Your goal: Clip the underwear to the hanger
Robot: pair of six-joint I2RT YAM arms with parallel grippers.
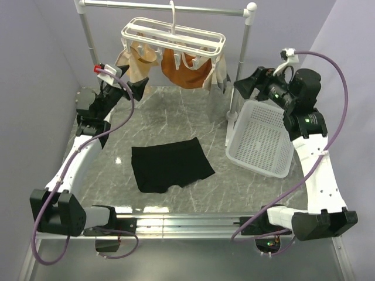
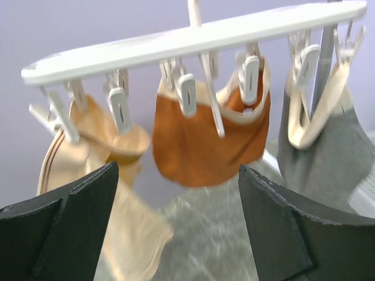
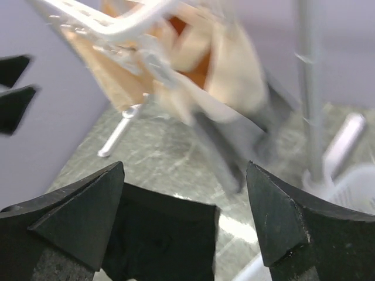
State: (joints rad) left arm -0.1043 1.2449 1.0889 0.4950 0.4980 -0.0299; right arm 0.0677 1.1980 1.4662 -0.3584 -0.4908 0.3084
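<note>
The underwear (image 1: 170, 165), at centre frame, is soft matt black cloth. The hanger (image 1: 173, 35) at the top is smooth, faintly glossy white plastic, as is the perforated basket (image 1: 263, 137) at right. The counter (image 1: 176, 111) looks like grey veined stone with a polished sheen. The rail (image 1: 129, 6) looks like satin metal tube. The left end effector (image 2: 177, 170) and right end effector (image 3: 184, 167) have matt black, slightly grainy fingers (image 2: 64, 228).

**One high view, two close ones**

The top external camera looks down from above and behind the arm bases, far enough back to hold the whole bench (image 1: 170, 111). The left wrist camera faces the hanger (image 2: 193, 38) from close below, past the left gripper (image 2: 177, 168). The right wrist camera, blurred, looks past the right gripper (image 3: 184, 166) at hanger and bench. All three share the hanger.
</note>
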